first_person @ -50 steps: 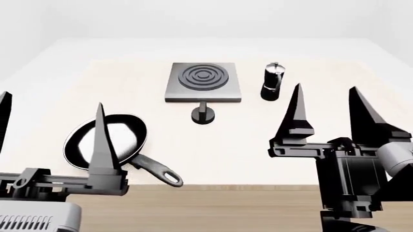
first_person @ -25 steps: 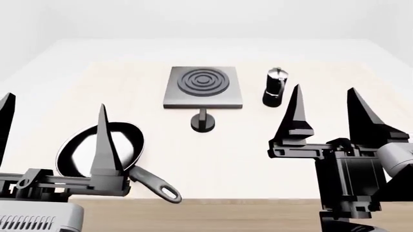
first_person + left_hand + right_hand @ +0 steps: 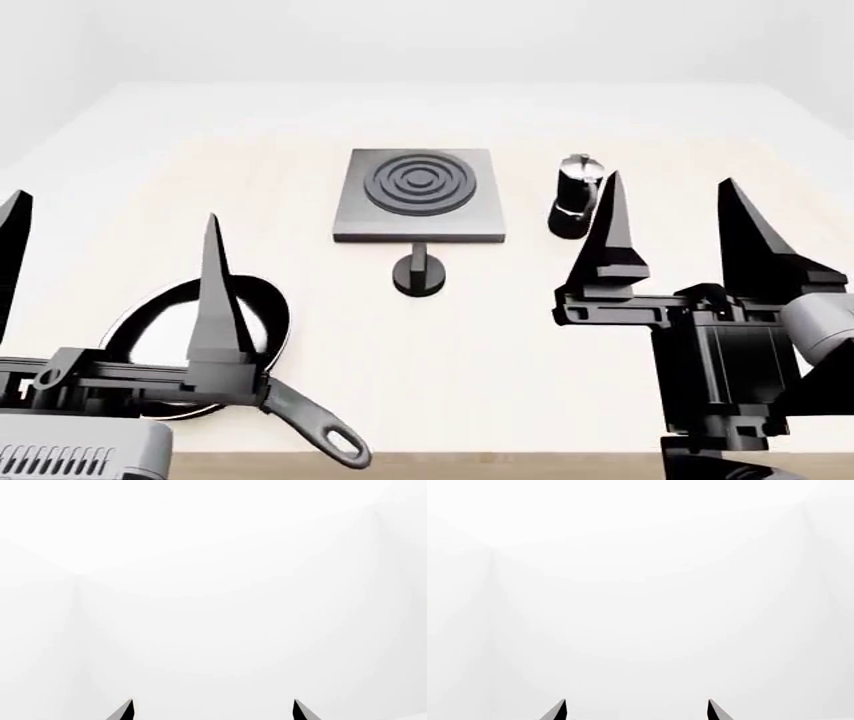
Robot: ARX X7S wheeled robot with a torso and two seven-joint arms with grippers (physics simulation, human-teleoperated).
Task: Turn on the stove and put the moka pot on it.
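1. Approach step only, by the look of it: nothing gripped, small round black knob (image 3: pixel 420 275) untouched.
2. Right gripper (image 3: pixel 674 235) spread wide; small black faceted moka pot (image 3: pixel 575 196) just beyond its inner fingertip.
3. Left gripper (image 3: pixel 107 270) likewise spread, over black frying pan (image 3: pixel 174 345).
4. Flat square grey metal stove (image 3: pixel 422 195) ahead, between both.
5. Next, probably: reach forward to knob.

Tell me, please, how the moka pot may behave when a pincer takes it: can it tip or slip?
The moka pot stands upright, tall and narrow, so a sideways push near its lid would probably tip it. Its black faceted body looks rigid and glossy, so it could slip somewhat in a loose hold. The waisted middle seems the safest place to close on, and the open right pincer is nearest.
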